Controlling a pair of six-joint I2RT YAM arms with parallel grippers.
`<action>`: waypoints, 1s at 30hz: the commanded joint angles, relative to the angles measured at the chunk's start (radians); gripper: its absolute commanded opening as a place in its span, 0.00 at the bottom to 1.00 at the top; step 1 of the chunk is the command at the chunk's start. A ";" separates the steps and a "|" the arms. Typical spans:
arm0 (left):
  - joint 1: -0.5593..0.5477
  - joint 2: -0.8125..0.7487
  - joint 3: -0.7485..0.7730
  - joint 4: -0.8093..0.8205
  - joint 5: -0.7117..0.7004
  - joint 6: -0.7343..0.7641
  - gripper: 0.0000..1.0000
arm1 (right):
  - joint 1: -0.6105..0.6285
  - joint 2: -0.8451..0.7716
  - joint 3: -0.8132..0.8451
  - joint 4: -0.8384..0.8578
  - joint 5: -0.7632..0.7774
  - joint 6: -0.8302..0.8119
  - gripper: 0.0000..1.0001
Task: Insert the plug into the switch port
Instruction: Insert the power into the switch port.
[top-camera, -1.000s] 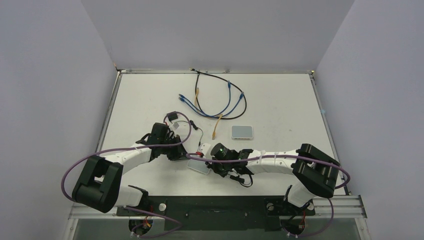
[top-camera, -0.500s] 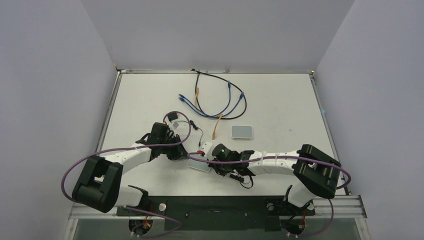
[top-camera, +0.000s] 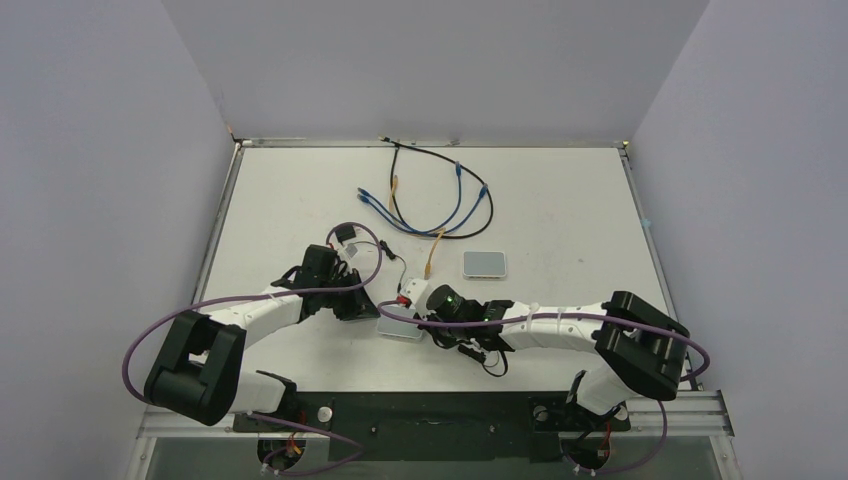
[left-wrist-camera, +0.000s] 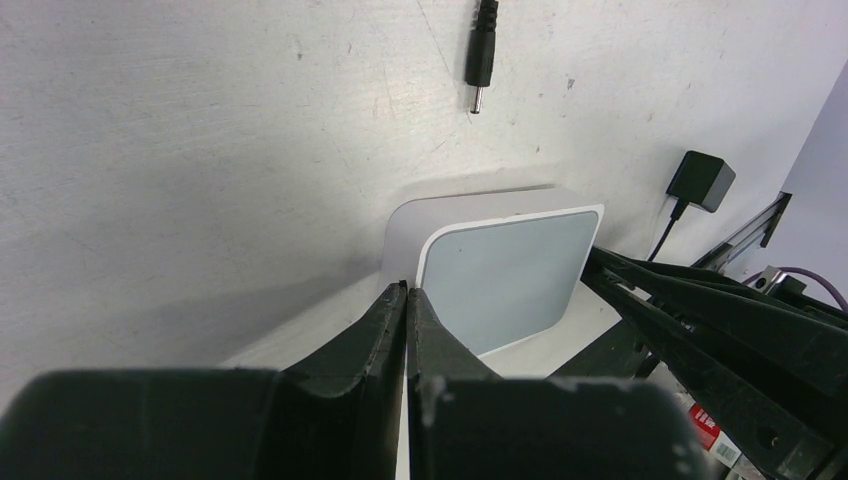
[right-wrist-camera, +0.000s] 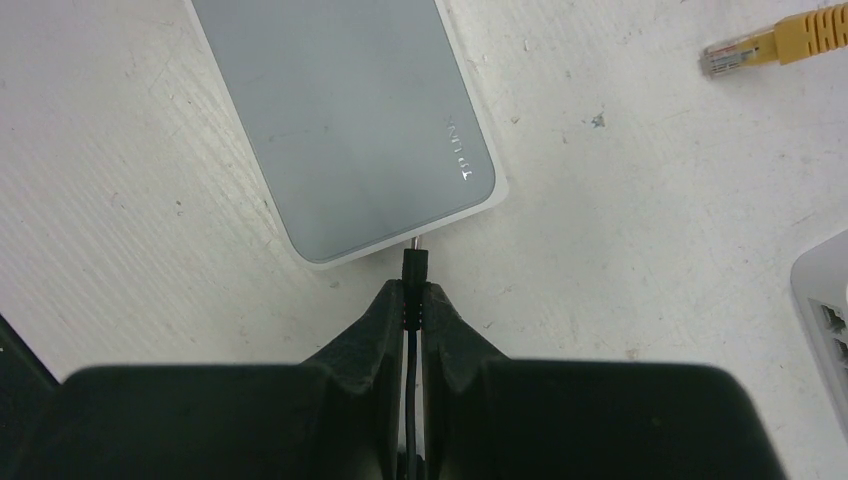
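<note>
The right tool (right-wrist-camera: 412, 300) is pinching the black plug (right-wrist-camera: 413, 264), its metal tip meeting the switch port (right-wrist-camera: 414, 241) in the narrow edge of the white box (right-wrist-camera: 350, 120) lying flat on the bench (right-wrist-camera: 640, 200), while the left tool (left-wrist-camera: 406, 300), fingers pressed together on nothing, is sitting just beside that box.

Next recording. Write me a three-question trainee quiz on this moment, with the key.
1. True or false: the right pincer is shut on the black plug.
2. The boot of the loose Ethernet connector is: A yellow, B green, C red.
3. Fill in: the left pincer, beside the white box, is ____.
Key: 1 true; 2 A; 3 shut.
</note>
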 joint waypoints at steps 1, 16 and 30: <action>-0.009 -0.008 0.026 -0.035 0.018 0.020 0.01 | 0.000 -0.035 0.011 0.098 -0.004 -0.009 0.00; -0.009 -0.049 0.037 -0.078 -0.019 0.014 0.05 | 0.038 0.023 0.017 0.100 -0.087 0.019 0.00; 0.021 -0.081 0.046 -0.110 -0.049 0.007 0.16 | 0.037 0.034 0.013 0.073 -0.017 0.025 0.00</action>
